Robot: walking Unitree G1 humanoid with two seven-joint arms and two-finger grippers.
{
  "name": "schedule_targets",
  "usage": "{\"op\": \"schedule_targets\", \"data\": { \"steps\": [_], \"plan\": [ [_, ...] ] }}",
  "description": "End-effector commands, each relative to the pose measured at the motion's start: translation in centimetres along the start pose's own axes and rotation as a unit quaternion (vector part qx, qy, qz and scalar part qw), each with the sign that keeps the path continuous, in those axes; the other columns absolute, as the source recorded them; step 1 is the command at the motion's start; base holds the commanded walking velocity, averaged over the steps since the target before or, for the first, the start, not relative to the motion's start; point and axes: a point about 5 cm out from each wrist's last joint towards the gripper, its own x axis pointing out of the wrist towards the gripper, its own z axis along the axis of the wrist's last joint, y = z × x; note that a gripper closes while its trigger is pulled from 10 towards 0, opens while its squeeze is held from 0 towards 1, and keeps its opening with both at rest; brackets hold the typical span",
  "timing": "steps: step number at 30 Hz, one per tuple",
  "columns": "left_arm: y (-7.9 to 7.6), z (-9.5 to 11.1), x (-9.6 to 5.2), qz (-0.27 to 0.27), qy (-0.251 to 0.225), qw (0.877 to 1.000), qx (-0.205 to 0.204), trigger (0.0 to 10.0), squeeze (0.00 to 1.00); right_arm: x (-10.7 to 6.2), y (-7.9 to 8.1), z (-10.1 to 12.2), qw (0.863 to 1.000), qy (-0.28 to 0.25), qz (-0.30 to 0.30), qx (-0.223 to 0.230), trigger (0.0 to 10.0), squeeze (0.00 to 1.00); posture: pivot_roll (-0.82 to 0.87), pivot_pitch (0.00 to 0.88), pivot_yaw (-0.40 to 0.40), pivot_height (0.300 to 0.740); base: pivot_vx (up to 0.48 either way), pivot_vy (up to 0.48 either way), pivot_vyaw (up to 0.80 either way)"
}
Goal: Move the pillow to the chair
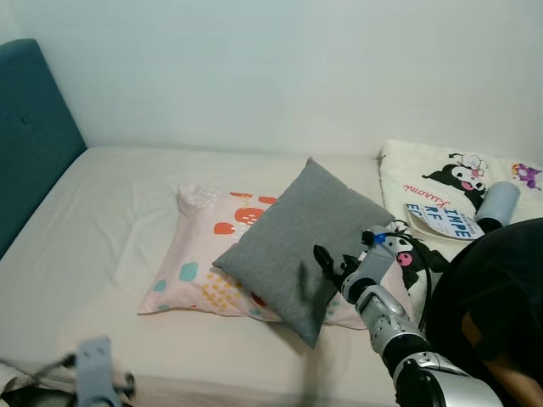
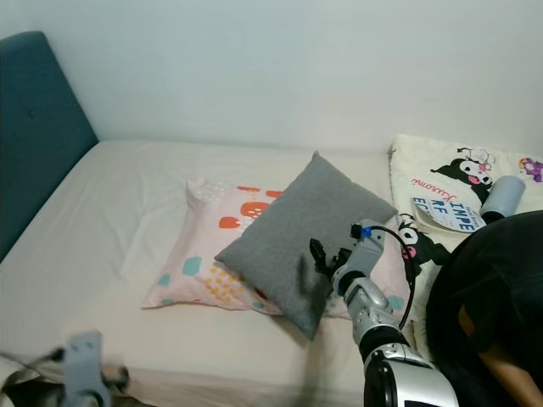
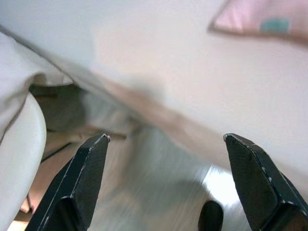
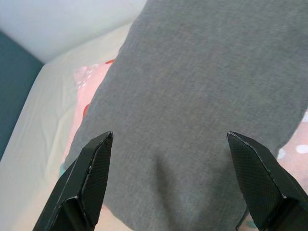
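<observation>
Matt grey woven-cloth pillow (image 1: 301, 246), smooth printed cotton-like pillowcase (image 1: 204, 271), cream bedsheet (image 1: 110, 212) faintly creased, teal headboard (image 1: 30, 127) seemingly fabric, silver metallic arm (image 1: 399, 331)

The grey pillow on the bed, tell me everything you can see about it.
The grey pillow is square, plain, in a soft knit-looking fabric, plump and unmarked. It lies tilted like a diamond, resting on the pink patterned pillow on the bed, its lower corner reaching toward the mattress edge. The right gripper, open, is at its right side, fingers spread across its surface; whether they touch it is unclear.
</observation>
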Motion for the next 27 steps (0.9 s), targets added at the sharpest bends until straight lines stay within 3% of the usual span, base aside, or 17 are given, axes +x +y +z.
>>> {"op": "schedule_targets", "data": {
  "steps": [1, 6, 12, 19, 24, 27],
  "plan": [
    [0.7, 0.0, 0.0, 0.012, -0.002, 1.0, -0.011, 10.0, 0.0, 0.0, -0.2, 0.0, 1.0, 0.004, -0.003, 0.015, 10.0, 0.0, -0.08, 0.062, 0.013, 0.66, 0.0, 0.0, 0.0],
    [0.9, 3.4, 0.9, 0.013, -0.065, 0.997, -0.033, 10.0, 0.0, -0.1, -0.6, 0.3, 1.0, 0.002, -0.008, 0.013, 10.0, 0.0, -0.07, 0.06, 0.012, 0.64, 0.0, 0.0, 0.0],
    [-0.2, 5.4, 1.1, -0.008, -0.106, 0.994, -0.038, 10.0, 0.0, 0.0, -0.8, 1.0, 1.0, -0.014, -0.006, 0.028, 10.0, 0.0, -0.07, 0.068, 0.019, 0.62, 0.0, 0.0, 0.0],
    [-1.3, 5.9, 1.1, -0.028, -0.124, 0.991, -0.036, 10.0, 0.0, 0.1, -0.7, 1.6, 0.998, -0.03, 0.001, 0.05, 10.0, 0.0, -0.06, 0.076, 0.025, 0.6, 0.0, 0.0, 0.0],
    [-1.9, 6.2, 0.9, -0.043, -0.136, 0.989, -0.038, 10.0, 0.0, 0.5, 0.0, 3.6, 0.986, -0.086, 0.048, 0.134, 10.0, 0.0, -0.05, 0.083, 0.031, 0.575, 0.0, 0.0, 0.0],
    [-2.2, 6.2, 0.8, -0.048, -0.139, 0.988, -0.038, 10.0, 0.0, 0.7, 0.5, 4.2, 0.981, -0.099, 0.069, 0.15, 10.0, 0.0, -0.05, 0.083, 0.032, 0.565, 0.0, 0.0, 0.0]
  ]
}}
